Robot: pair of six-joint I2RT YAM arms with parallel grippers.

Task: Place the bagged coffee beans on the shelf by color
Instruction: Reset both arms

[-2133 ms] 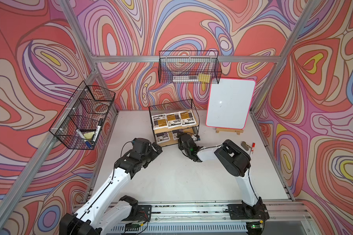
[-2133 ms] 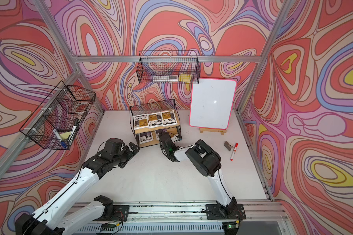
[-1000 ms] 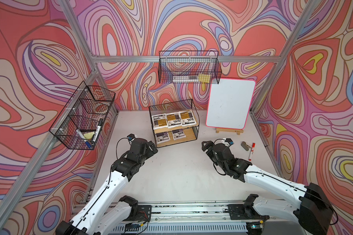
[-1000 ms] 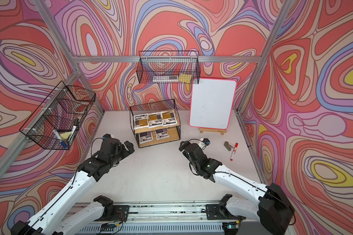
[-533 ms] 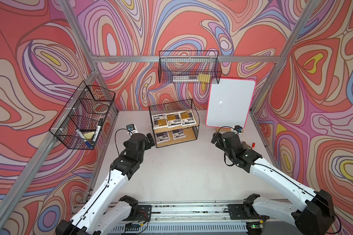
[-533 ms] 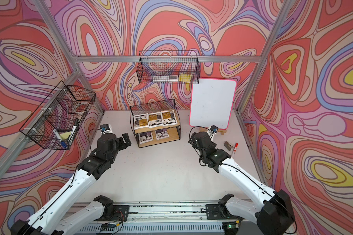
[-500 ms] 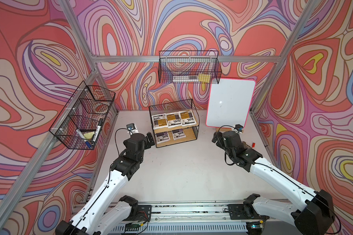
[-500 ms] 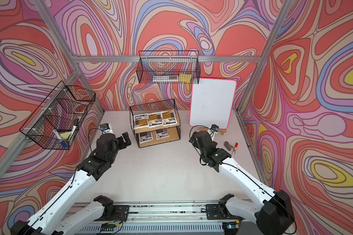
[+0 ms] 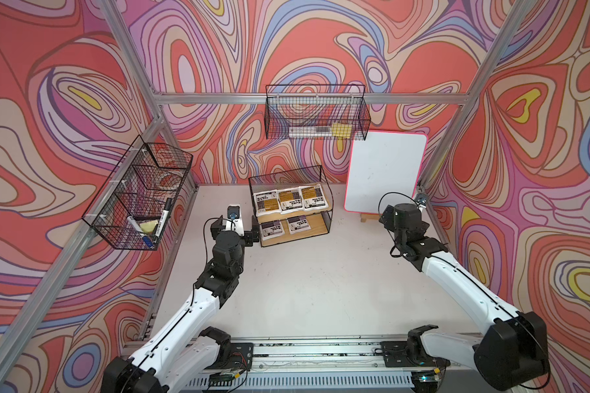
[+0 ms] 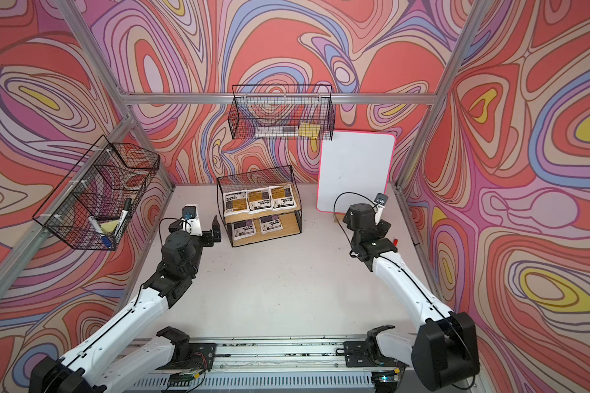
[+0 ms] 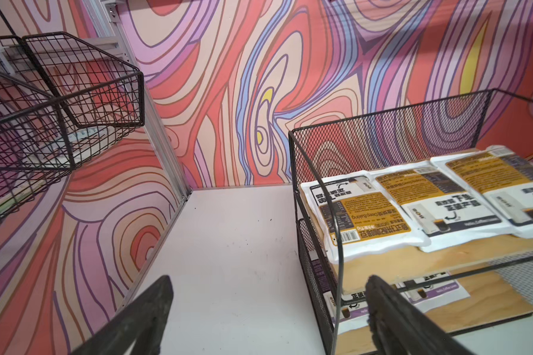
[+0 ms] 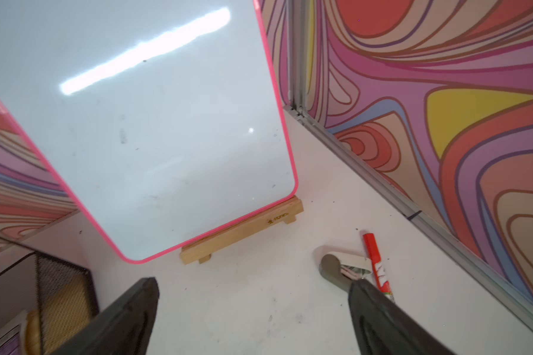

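Orange pouches (image 9: 291,203) line the top board of the shelf (image 9: 317,224), purple pouches (image 9: 273,228) the lower, sorted by colour; left gripper (image 11: 270,279) and right gripper (image 12: 253,284) gape empty

A small two-tier shelf (image 9: 317,223) of light wooden boards in a black wire-mesh frame stands on the white table (image 9: 304,282). Three white pouches with orange-yellow labels (image 9: 290,203) lie side by side on its upper board, two purple-labelled pouches (image 9: 272,228) on the lower. The left gripper (image 9: 237,227) hangs just beside the shelf's left end, jaws spread wide. The right gripper (image 9: 387,217) is near a pink-edged whiteboard (image 9: 385,173).
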